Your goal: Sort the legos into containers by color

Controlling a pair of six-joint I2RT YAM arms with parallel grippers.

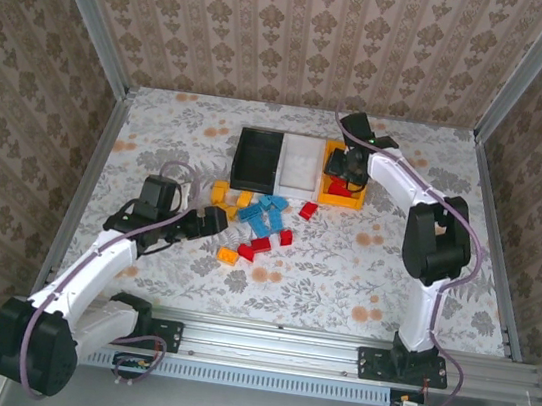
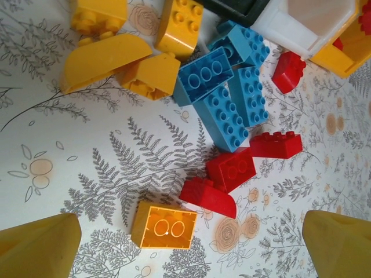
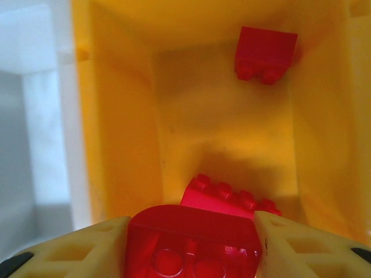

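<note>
Floral-patterned surface [image 1: 342, 274] carries three trays in a row. The black tray [image 1: 256, 159] and white tray [image 1: 301, 162] look bare, while the orange-yellow tray [image 3: 116, 116] holds two red bricks [image 3: 265, 55]. Most legos [image 1: 258, 223] lie loose nearby, so sorting seems barely begun. Right fingers [image 3: 87, 249] clasp a third red brick [image 3: 191, 243] over that tray; left fingers [image 2: 40, 246] gape wide above the pile.

The red brick [image 3: 194, 243] is cut off below.
</note>
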